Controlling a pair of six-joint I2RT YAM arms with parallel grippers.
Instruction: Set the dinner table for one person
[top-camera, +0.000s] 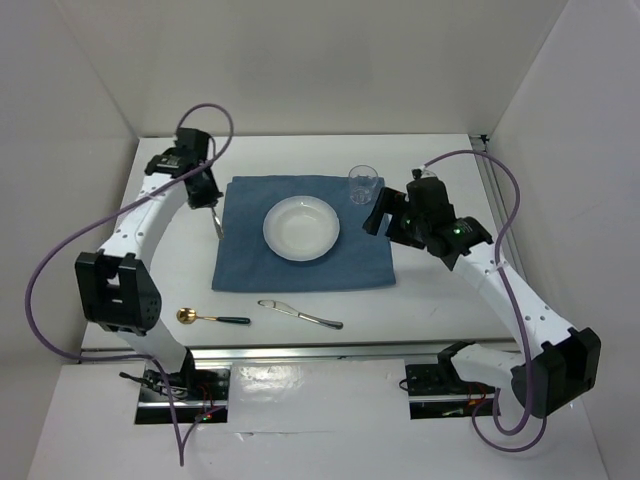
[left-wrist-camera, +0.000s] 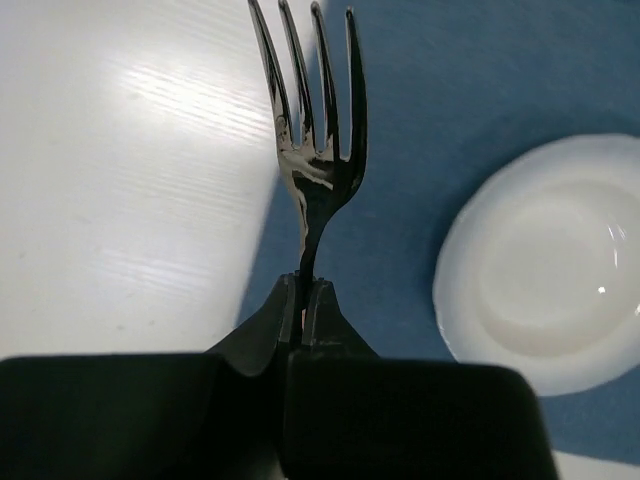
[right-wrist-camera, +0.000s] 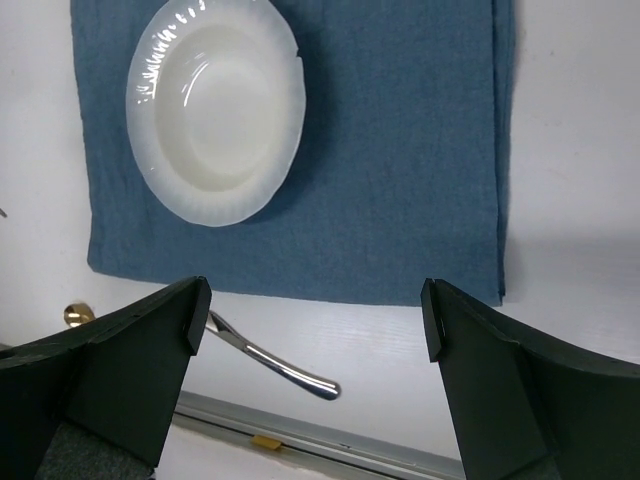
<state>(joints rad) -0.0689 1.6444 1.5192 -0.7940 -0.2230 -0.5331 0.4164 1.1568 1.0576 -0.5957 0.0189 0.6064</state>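
Across the large matte-white dinner table (top-camera: 430, 300) lies a blue-grey cloth mat (top-camera: 350, 262), and on it sits a shallow white fluted bowl (top-camera: 301, 228), only its glossy inside showing. A clear drinking glass (top-camera: 363, 184) stands upright at the mat's far right corner; its contents I can't make out. The left gripper (left-wrist-camera: 305, 300) clamps a shiny metal fork (left-wrist-camera: 318, 150) over the mat's left edge; the right gripper (right-wrist-camera: 315, 305) hangs wide open.

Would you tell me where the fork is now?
In the top view, the fork is clamped in the left claw at the mat's left edge, left of the white bowl.
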